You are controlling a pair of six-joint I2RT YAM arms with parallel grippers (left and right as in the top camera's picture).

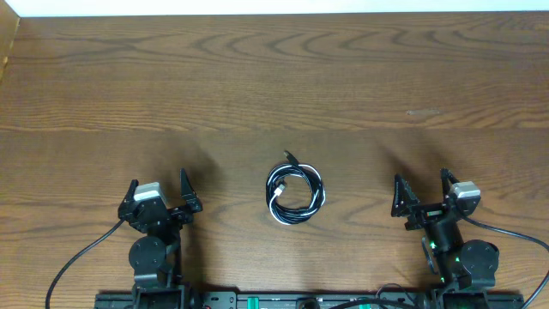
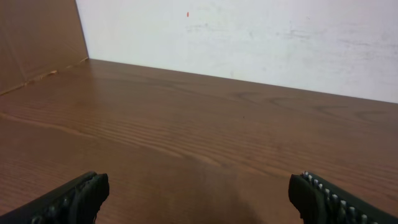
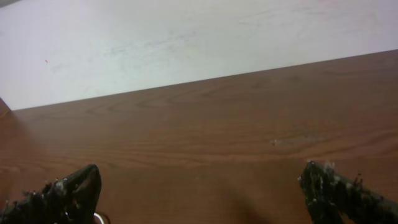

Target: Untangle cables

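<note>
The cables (image 1: 295,193) lie in one small coil of black and white cords at the table's middle, a small plug end poking out at its top. My left gripper (image 1: 158,189) stands open at the front left, well apart from the coil. On the front right, my right gripper (image 1: 423,189) is open too, with nothing between its fingers. In the left wrist view only bare wood shows between the fingertips (image 2: 87,193). In the right wrist view a sliver of white cord (image 3: 98,218) peeks out beside the left fingertip (image 3: 78,186).
The wooden table (image 1: 274,77) stretches far back to a white wall (image 2: 249,37). A brown board (image 2: 37,37) stands along the left edge. Thick black arm wires (image 1: 81,257) trail near both arm bases at the front.
</note>
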